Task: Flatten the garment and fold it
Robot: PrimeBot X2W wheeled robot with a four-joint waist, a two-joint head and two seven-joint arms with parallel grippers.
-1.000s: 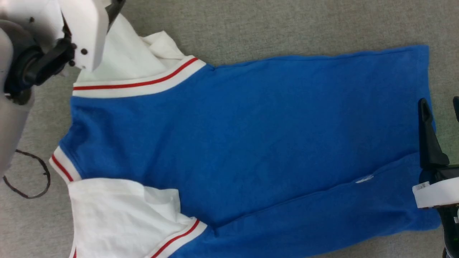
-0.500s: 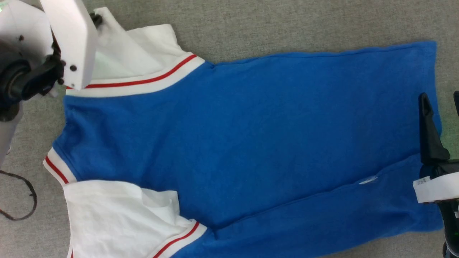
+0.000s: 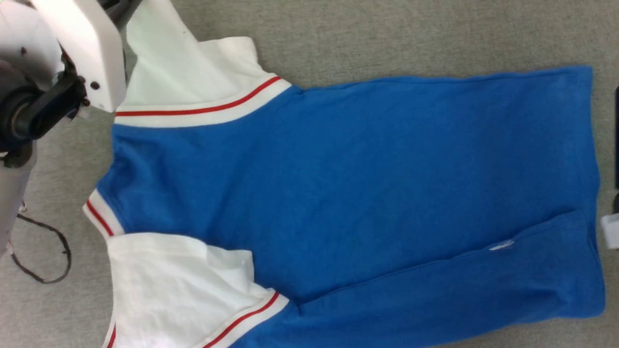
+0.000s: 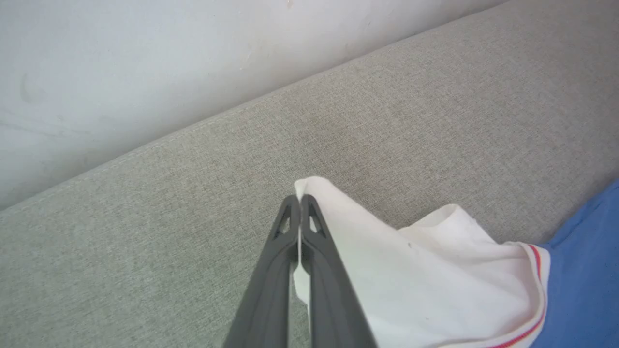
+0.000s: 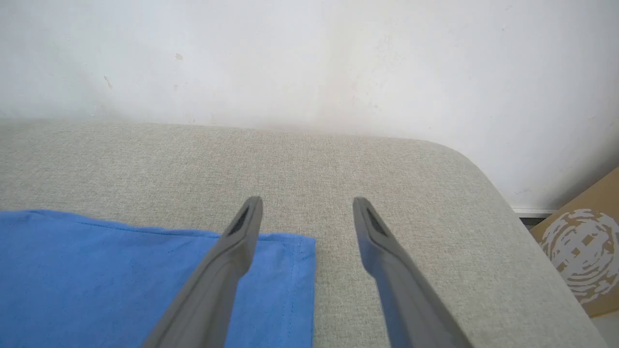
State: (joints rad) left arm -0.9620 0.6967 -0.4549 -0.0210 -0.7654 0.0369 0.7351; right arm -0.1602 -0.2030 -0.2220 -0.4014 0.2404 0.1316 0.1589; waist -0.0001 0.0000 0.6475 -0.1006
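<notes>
Now the garment is pinched at white sleeve tip by L jaws; R jaws are held apart nr hem.

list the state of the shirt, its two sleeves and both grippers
garment, spread mostly flat on the grey cushion, one long fold line along its near side
far sleeve, pinched at its tip, partly rumpled
near sleeve, lying loose, wrinkled
left gripper, shut on the far sleeve's tip
right gripper, open, holding nothing, by the hem corner
</notes>
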